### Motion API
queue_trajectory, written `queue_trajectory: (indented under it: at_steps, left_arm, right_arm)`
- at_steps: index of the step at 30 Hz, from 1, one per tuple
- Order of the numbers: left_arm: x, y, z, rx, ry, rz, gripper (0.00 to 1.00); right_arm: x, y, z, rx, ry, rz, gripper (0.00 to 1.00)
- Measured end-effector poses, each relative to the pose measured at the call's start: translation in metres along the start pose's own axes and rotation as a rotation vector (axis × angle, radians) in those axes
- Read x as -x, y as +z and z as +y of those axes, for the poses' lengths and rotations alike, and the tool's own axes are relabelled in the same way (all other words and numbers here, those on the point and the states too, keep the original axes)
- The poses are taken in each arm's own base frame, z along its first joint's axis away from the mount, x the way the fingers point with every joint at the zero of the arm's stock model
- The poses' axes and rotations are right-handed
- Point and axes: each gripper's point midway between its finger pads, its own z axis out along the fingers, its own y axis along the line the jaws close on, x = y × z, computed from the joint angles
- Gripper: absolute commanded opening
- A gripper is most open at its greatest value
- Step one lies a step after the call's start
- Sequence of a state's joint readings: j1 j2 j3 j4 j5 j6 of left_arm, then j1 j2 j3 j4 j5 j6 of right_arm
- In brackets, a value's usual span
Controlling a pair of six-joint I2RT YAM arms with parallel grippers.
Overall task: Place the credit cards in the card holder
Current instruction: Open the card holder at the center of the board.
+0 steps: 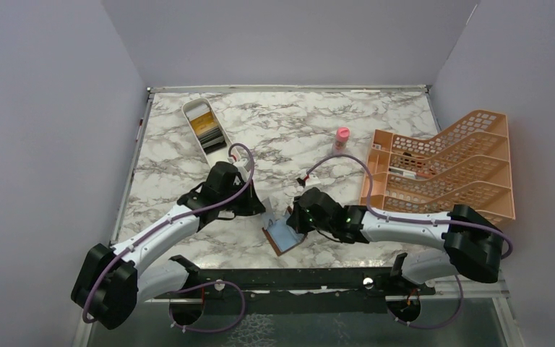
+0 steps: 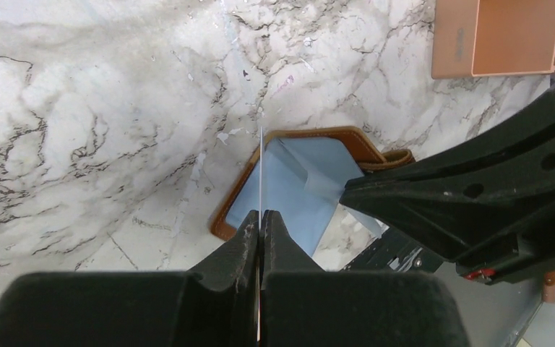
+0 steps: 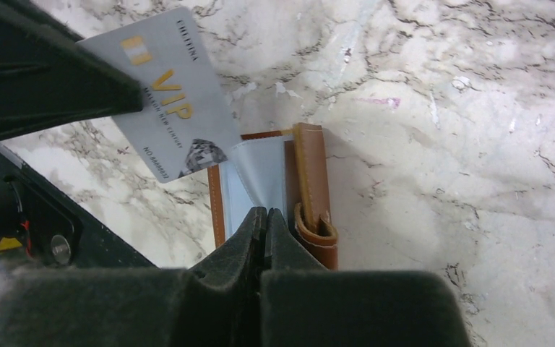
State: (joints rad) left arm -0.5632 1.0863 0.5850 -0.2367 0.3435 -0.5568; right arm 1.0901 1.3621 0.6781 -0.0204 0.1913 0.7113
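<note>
While left hand [image 2: 260, 220] clamps 1 card [image 3: 166, 101], right hand [image 3: 266, 215] pinches card holder [image 3: 312, 173] near rack [image 1: 470, 155].

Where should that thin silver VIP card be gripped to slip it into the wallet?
I'd pinch the VIP card on its two flat faces, away from the end pointing at the card holder, coming from the opposite side. It is too thin to grip by its edges, and that end must stay free. The left fingers hold it so.

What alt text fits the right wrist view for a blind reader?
The right hand pinches the blue-grey lining of the open brown card holder on the marble table. At upper left, the left hand holds a grey VIP credit card at its edge.
</note>
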Motion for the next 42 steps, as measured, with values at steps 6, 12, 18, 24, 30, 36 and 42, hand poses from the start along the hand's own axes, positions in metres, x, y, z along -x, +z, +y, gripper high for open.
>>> queue_trajectory:
  at_steps: [6, 12, 18, 24, 30, 36, 42]
  left_arm:
    - [-0.009, 0.003, -0.004, -0.046, -0.023, 0.023, 0.00]
    - [-0.019, 0.011, -0.008, -0.100, -0.060, 0.053, 0.00]
    - [-0.013, 0.015, -0.017, -0.148, -0.075, 0.040, 0.00]
    - [-0.011, 0.021, -0.019, -0.165, -0.099, 0.040, 0.00]
    - [-0.020, 0.028, -0.020, -0.188, -0.134, 0.044, 0.00]
    - [-0.022, 0.034, -0.021, -0.205, -0.182, 0.037, 0.00]
    - [-0.017, 0.039, -0.026, -0.221, -0.189, 0.032, 0.00]
  right_arm:
    - [-0.003, 0.003, -0.014, -0.016, 0.073, 0.005, 0.01]
    - [-0.005, 0.002, -0.017, -0.010, 0.108, 0.001, 0.01]
    - [-0.003, -0.001, -0.019, -0.002, 0.127, -0.007, 0.01]
    - [0.000, -0.003, -0.020, 0.005, 0.134, -0.017, 0.01]
    - [0.001, -0.003, -0.021, 0.006, 0.137, -0.022, 0.05]
    - [0.003, -0.006, -0.022, -0.016, 0.110, 0.000, 0.30]
    - [0.017, -0.020, -0.016, -0.033, 0.049, 0.017, 0.60]
